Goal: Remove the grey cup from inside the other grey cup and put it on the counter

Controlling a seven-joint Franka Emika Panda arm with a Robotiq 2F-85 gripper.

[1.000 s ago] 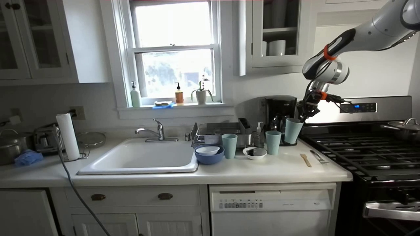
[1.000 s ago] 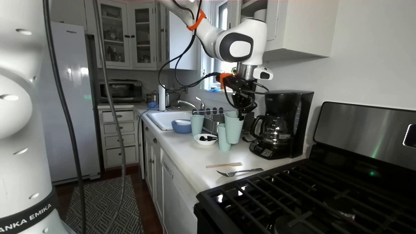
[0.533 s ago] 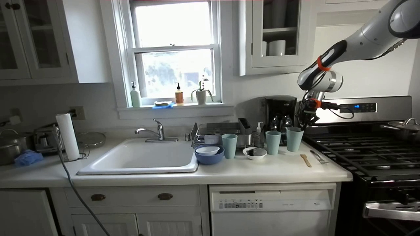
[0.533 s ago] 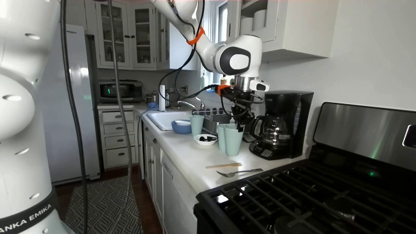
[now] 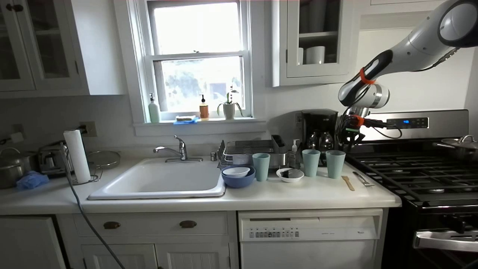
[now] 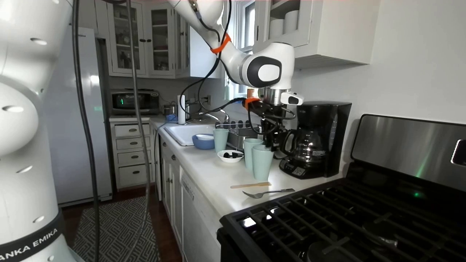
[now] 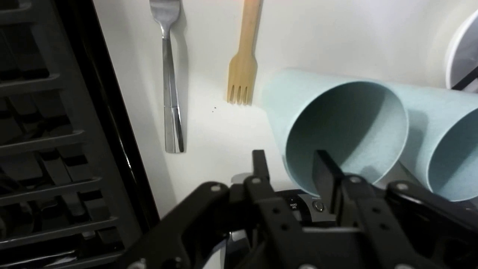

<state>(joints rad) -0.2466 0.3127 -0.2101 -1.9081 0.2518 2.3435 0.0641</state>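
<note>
The grey cup [image 5: 335, 164], a pale grey-blue tumbler, stands upright on the counter [image 5: 298, 194] and also shows in an exterior view [image 6: 262, 163]. Two matching tumblers stand nearby: a middle cup [image 5: 310, 163] close beside it and a farther cup [image 5: 261, 167] by the blue bowl. I cannot tell which of these is the other grey cup. My gripper [image 7: 289, 154] is open at the near cup's rim. In the wrist view one finger [image 7: 260, 164] is outside the cup [image 7: 298, 108], and the other overlaps its mouth. Nothing is between the fingers except possibly the rim.
A black coffee maker [image 6: 316, 138] stands right beside the gripper. A wooden fork [image 7: 242, 71] and a metal fork [image 7: 171, 86] lie near the stove [image 6: 327, 218]. A white bowl [image 5: 290, 178], a blue bowl [image 5: 239, 181] and a dish rack [image 5: 250, 149] are along the counter.
The cup was held tilted above the counter, then came down upright onto it. My gripper moved down with it and has opened, letting go of the rim.
</note>
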